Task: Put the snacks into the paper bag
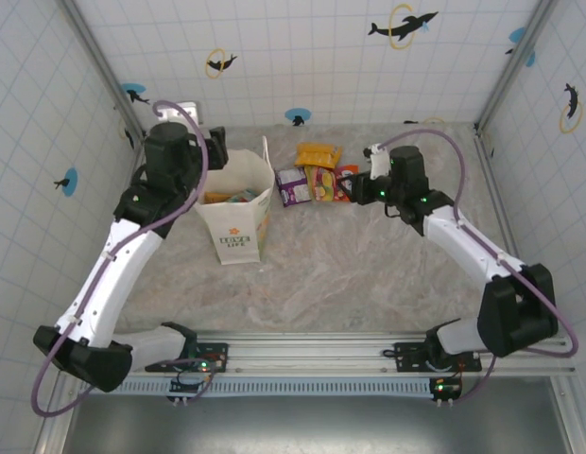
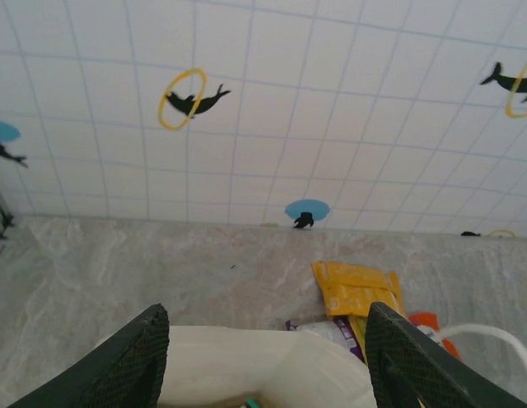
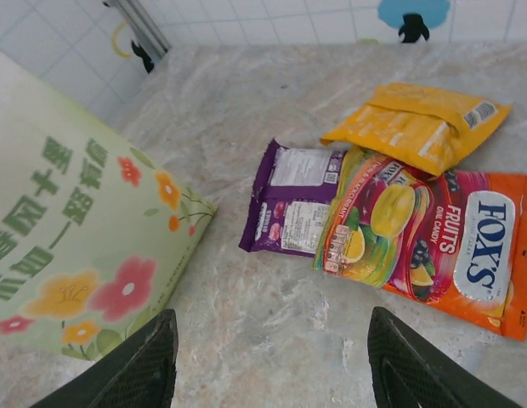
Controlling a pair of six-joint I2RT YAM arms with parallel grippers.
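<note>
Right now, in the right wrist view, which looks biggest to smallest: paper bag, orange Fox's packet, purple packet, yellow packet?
1. paper bag, though nearest the camera and cut off.
2. orange Fox's packet.
3. purple packet and yellow packet: alike; the yellow lies farther, so unranked.

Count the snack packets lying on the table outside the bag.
3: a yellow packet farthest back, a purple packet nearest the paper bag, and an orange Fox's packet beside it. Others may hide underneath.

Orange snack packet [image 3: 467, 255]: "FOX'S" in blue on a white oval; "FRUITS" and "OVAL CANDY" beside it.
Paper bag [image 3: 68, 238]: green Chinese characters, 十 and 一 among them.
Purple snack packet [image 3: 289, 200]: label print too small to read.
</note>
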